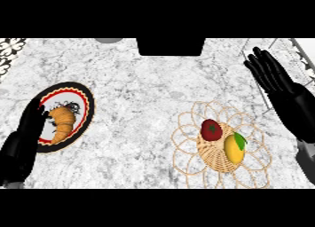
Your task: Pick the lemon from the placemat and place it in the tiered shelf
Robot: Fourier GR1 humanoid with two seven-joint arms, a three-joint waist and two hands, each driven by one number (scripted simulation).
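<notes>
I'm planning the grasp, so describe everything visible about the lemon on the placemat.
The lemon is yellow, smooth-looking and oval, with a small green leaf at its upper end. It lies on its side on the woven centre of the wicker placemat, its long axis running up and down the view. A red fruit sits close at its upper left; whether they touch I cannot tell. The open right hand is apart from it, to the upper right.
</notes>
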